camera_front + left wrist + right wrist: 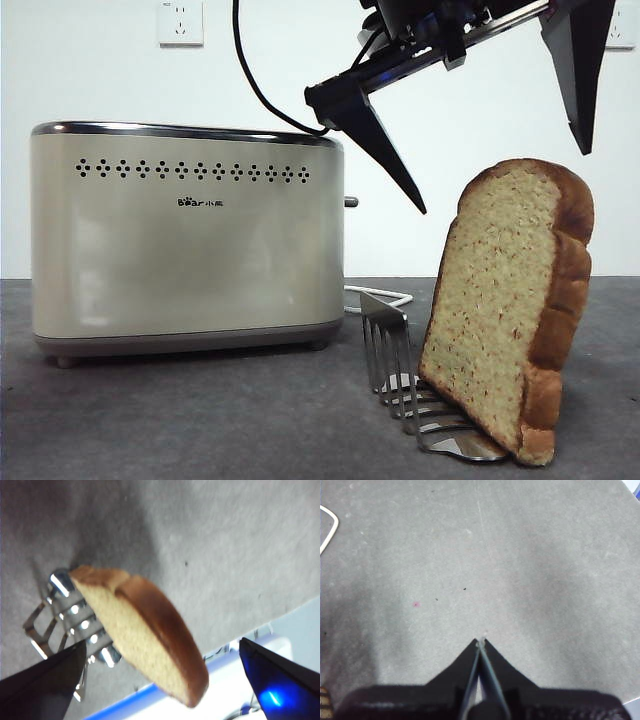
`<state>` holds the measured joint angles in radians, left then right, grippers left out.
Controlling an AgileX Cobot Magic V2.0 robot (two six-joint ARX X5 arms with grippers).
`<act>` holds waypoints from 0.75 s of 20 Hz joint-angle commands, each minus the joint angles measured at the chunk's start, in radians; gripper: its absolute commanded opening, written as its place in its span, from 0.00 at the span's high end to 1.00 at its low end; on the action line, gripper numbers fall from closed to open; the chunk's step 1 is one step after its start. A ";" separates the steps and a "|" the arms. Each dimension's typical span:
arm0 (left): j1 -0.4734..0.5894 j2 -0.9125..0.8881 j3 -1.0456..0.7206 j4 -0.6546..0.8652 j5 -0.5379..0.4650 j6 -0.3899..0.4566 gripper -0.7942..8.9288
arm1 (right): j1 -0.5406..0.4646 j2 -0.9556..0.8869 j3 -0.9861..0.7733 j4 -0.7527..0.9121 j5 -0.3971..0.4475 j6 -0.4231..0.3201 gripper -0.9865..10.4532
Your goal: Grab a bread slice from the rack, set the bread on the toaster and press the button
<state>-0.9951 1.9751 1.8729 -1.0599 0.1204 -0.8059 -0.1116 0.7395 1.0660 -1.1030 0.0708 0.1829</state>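
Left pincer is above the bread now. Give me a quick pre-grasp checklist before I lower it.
1. Left pincer open wide: ok.
2. Left pincer straddles the slice of bread: ok, one jaw on each side in the left wrist view.
3. Slice seated in the rack, leaning: ok.
4. Jaws touching the bread: not yet, both clear of it.
5. Toaster slot free: cannot tell, top hidden.
6. Right pincer shut and over bare table: ok.

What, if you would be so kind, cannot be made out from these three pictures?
- The toaster: its top slots, hidden in the front view by the level camera; absent from both wrist views.
- The button: only a small stub at the toaster's side, front view.
- The rack: its far end hidden behind the slice of bread.
- The left gripper: cut off by the top edge.
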 commanded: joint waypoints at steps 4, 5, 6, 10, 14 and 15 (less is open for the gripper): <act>0.006 0.019 -0.003 -0.005 -0.062 -0.032 0.34 | 0.000 -0.002 0.003 0.003 0.001 -0.005 0.91; 0.006 0.024 -0.003 -0.010 -0.061 -0.036 0.34 | 0.000 -0.002 0.003 0.003 0.001 -0.005 0.91; 0.006 0.036 -0.003 -0.011 -0.064 -0.037 0.34 | 0.000 -0.002 0.003 0.002 0.001 -0.005 0.91; 0.008 0.056 -0.003 -0.054 -0.056 -0.055 0.34 | 0.000 -0.002 0.003 0.000 0.001 -0.005 0.91; 0.018 0.056 -0.003 -0.103 -0.010 -0.055 0.55 | 0.000 -0.002 0.003 -0.004 0.001 -0.005 0.91; 0.023 0.056 -0.003 -0.119 0.005 -0.055 0.55 | 0.000 -0.002 0.003 -0.005 0.001 -0.005 0.91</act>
<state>-0.9768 2.0251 1.8729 -1.1725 0.1261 -0.8505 -0.1116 0.7391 1.0660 -1.1080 0.0711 0.1829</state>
